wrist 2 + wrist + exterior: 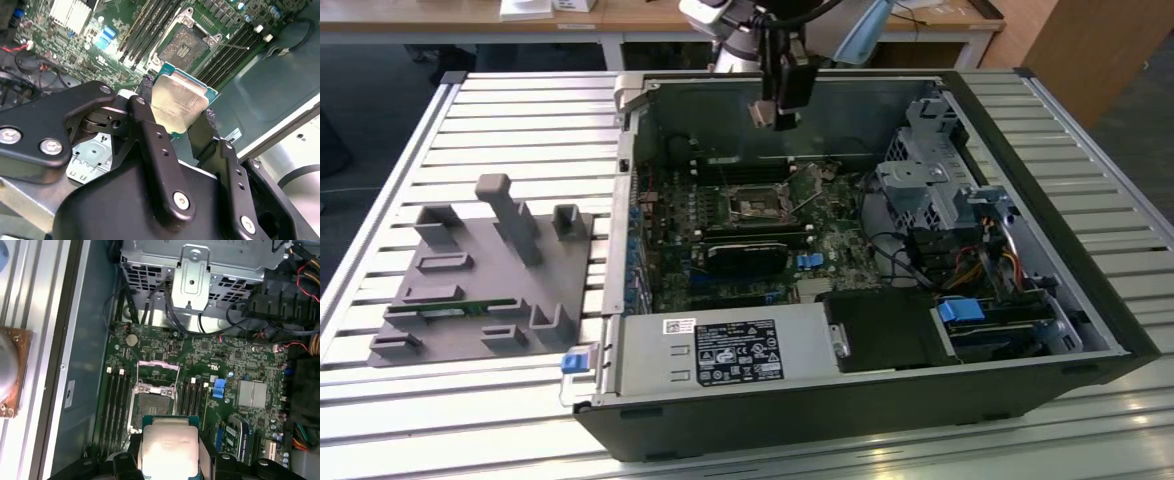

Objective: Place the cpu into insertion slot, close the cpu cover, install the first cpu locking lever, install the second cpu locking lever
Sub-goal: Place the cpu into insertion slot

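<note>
While over motherboard (pixel 235 355), cpu (pixel 170 450) between fingers (pixel 210 130)

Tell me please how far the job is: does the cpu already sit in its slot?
Not yet. Done: the gripper is shut on the cpu. In hand: it holds the cpu above the motherboard, inside the open case. Left: the socket is bare and the cpu cover stands open, so seating, closing and locking remain.

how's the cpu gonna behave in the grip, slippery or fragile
Probably stiff: the cpu looks flat while the gripper pinches only its edges. The smooth metal top suggests it could slip if nudged. Thin, with an exposed green board rim, so likely light and easily chipped.
</note>
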